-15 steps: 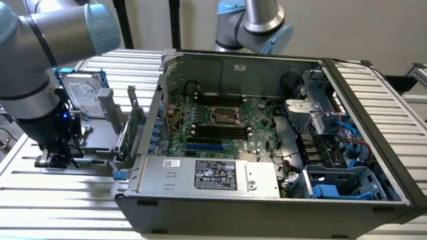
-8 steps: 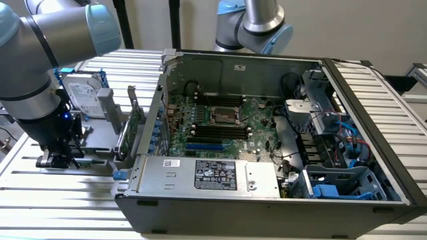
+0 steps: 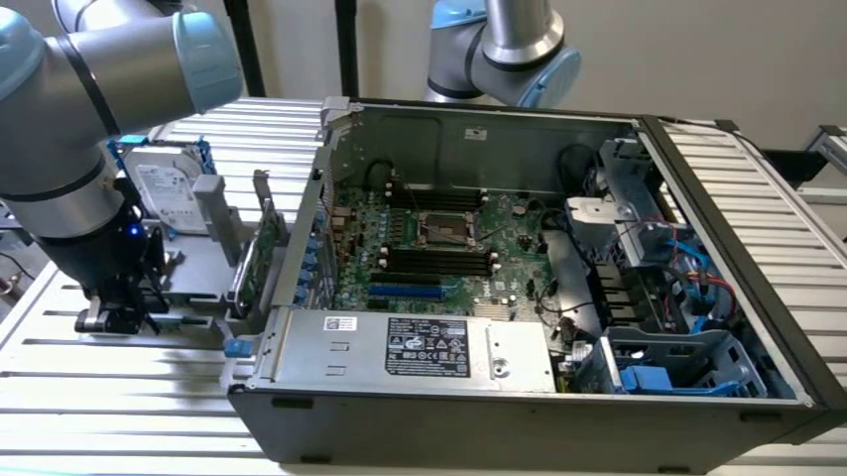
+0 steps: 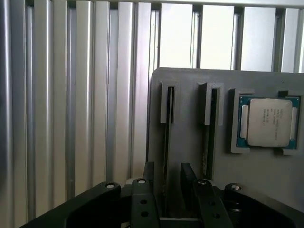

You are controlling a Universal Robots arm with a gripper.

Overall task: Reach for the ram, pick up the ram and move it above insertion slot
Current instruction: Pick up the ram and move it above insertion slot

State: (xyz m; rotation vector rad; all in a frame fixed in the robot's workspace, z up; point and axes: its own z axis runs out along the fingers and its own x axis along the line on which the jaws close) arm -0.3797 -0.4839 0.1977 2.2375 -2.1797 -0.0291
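Spread-fingered, the gripper (image 4: pixel 166 167) straddles the ram (image 4: pixel 167 126), which stands on edge in its grey holder (image 4: pixel 187 142) (a processor (image 4: pixel 268 121) sits alongside), at nine o'clock of the computer case (image 3: pixel 530 421) in the exterior view. Reaching looks done; closing, lifting and carrying it above the insertion slot (image 3: pixel 430 260) are left.

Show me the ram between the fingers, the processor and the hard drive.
ram (image 4: pixel 167 142), wrist view, on its thin edge.
processor (image 4: pixel 268 121), wrist view, middle of its metal lid.
hard drive (image 3: pixel 169 190), exterior view, on its white label.
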